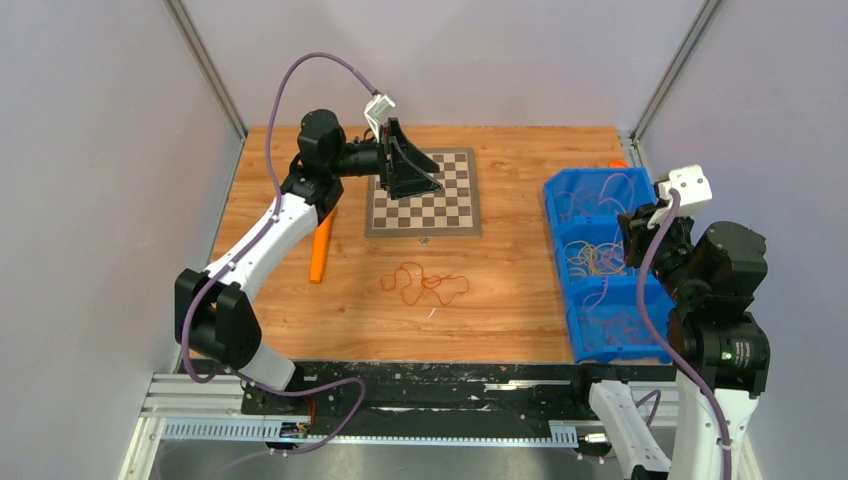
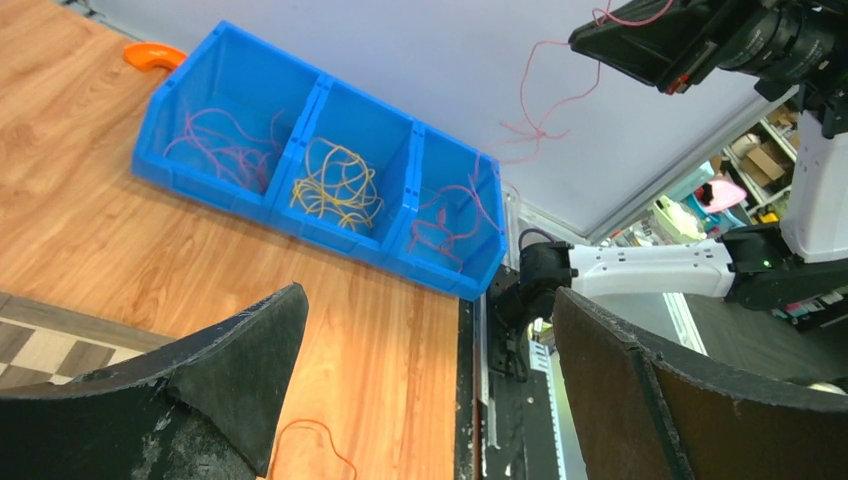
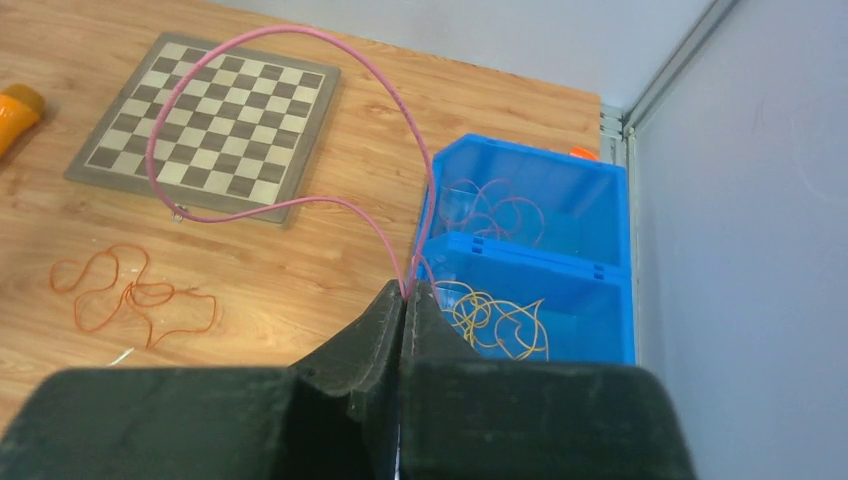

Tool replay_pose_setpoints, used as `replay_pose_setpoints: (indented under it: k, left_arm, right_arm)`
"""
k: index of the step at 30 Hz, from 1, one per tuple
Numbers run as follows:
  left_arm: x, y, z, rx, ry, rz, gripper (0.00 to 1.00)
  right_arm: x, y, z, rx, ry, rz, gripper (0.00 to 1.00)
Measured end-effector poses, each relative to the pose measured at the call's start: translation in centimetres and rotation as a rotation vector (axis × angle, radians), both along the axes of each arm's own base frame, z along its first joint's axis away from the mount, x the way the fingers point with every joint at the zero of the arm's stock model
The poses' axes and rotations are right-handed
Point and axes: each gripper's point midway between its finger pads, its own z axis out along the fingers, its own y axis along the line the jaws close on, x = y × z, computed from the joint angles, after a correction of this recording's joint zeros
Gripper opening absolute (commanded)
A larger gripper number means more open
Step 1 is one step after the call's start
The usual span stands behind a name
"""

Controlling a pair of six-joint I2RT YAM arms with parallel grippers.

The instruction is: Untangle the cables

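**Depositing the Pink Cable**

The pink cable (image 3: 300,29) is pinched in the fully closed right end effector (image 3: 405,300) above the blue bin (image 1: 560,200) on the right. Its tail should be lifted clear before release over the far compartment. The left end effector (image 2: 430,380) is wide open and empty. An orange tangle (image 1: 425,283) lies mid-table.

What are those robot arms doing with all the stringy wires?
They're sorting out tangled cables. The right gripper is pinched shut on a pink cable, holding it up above the blue bin, whose middle section holds yellow cables. The left gripper is wide open above the chessboard, holding nothing. A small tangle of reddish-orange cables lies on the table in front of the chessboard.
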Motion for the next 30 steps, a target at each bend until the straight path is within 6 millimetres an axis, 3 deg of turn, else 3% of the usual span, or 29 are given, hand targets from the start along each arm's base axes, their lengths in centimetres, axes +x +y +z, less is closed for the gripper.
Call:
replay_pose_setpoints:
  k: [3,6,12,16,21,26,30]
  left_arm:
    - [0.3,-0.2,-0.5,-0.001,0.018,-0.014,1.00]
    - [0.6,-0.4,-1.1,0.004,0.032,-0.021,1.00]
    - [0.9,-0.4,-2.7,0.047,0.052,-0.014,1.00]
    - [1.0,-0.2,-3.4,0.074,0.034,0.000,1.00]
    - [0.8,0.8,-4.2,0.101,0.029,0.043,1.00]
    - [1.1,1.9,-4.3,0.116,0.024,0.086,1.00]
    - [1.7,2.4,-4.7,0.130,0.022,0.113,1.00]
  right_arm:
    - [0.8,-0.8,-0.2,0.013,0.016,-0.042,0.00]
    - [2.9,-1.2,-0.4,0.033,0.048,-0.068,0.00]
    - [10.9,-2.5,-1.6,0.133,0.170,-0.157,0.00]
    - [15.8,-3.7,-4.7,0.195,0.282,-0.201,0.00]
    - [20.3,-6.7,-6.3,0.239,0.304,-0.243,0.00]
    - [22.8,-10.6,-7.6,0.227,0.282,-0.266,0.00]
    - [24.4,-13.3,-10.5,0.195,0.314,-0.256,0.00]
